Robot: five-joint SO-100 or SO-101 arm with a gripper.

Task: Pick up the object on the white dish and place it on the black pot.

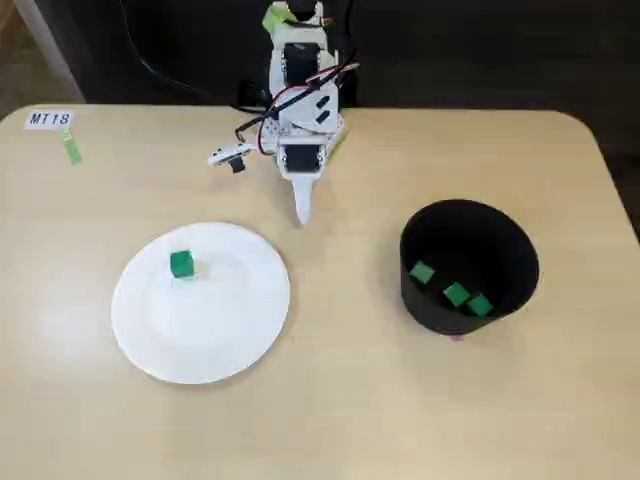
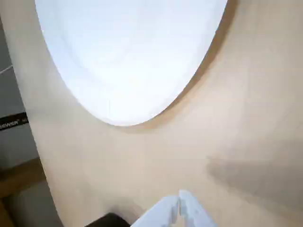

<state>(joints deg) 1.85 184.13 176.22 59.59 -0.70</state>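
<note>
A tiny green cube [image 1: 181, 264] sits on the white dish [image 1: 200, 330], on its upper left part in the fixed view. The black pot [image 1: 468, 268] stands to the right and holds three more green cubes [image 1: 456, 292]. My gripper [image 1: 302, 212] hangs folded at the back of the table, its white fingers together and pointing down, just beyond the dish's far rim. The wrist view shows the shut fingertips [image 2: 179, 203] over bare table, with part of the dish [image 2: 128, 52] above them; the cube is out of that view.
A white label reading MT18 [image 1: 50, 119] and a strip of green tape [image 1: 71, 148] lie at the table's far left corner. Cables trail beside the arm's base [image 1: 240, 150]. The table's edge runs behind the arm.
</note>
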